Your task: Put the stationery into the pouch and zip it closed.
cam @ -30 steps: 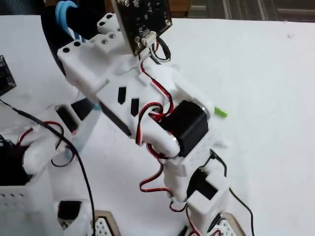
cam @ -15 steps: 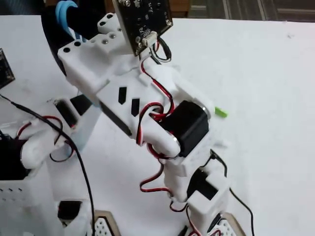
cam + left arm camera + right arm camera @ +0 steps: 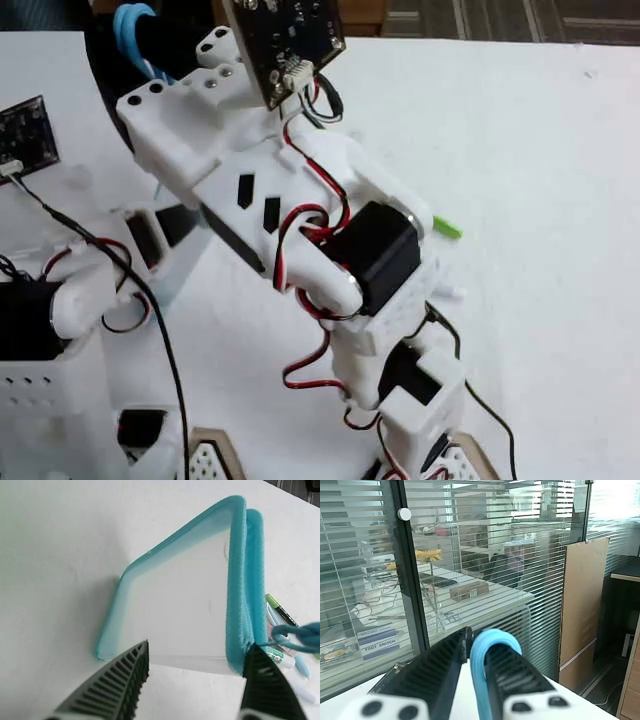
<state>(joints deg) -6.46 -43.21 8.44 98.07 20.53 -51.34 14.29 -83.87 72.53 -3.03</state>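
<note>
The pouch point(image 3: 190, 600) is translucent white with a teal zip edge and stands on its side on the white table. My left gripper point(image 3: 197, 652) is open, one dark ribbed finger on each side of the pouch's near end. Several pens point(image 3: 282, 635) lie just beyond the pouch, beside a blue cord point(image 3: 300, 632). My right gripper point(image 3: 477, 640) is raised and shut on a light blue loop point(image 3: 490, 645). In the high view that loop point(image 3: 130, 30) shows at the top left above the big white arm. A strip of the pouch point(image 3: 185, 262) shows below that arm.
A green pen tip point(image 3: 447, 229) pokes out from behind the white arm point(image 3: 300, 200) in the middle of the table. The other arm's base point(image 3: 50, 380) and its camera board point(image 3: 27, 135) stand at the left. The right half of the table point(image 3: 540, 200) is bare white.
The arm at the left has swung, so its camera board has moved up and to the right. The big white arm with the blue loop has hardly moved.
</note>
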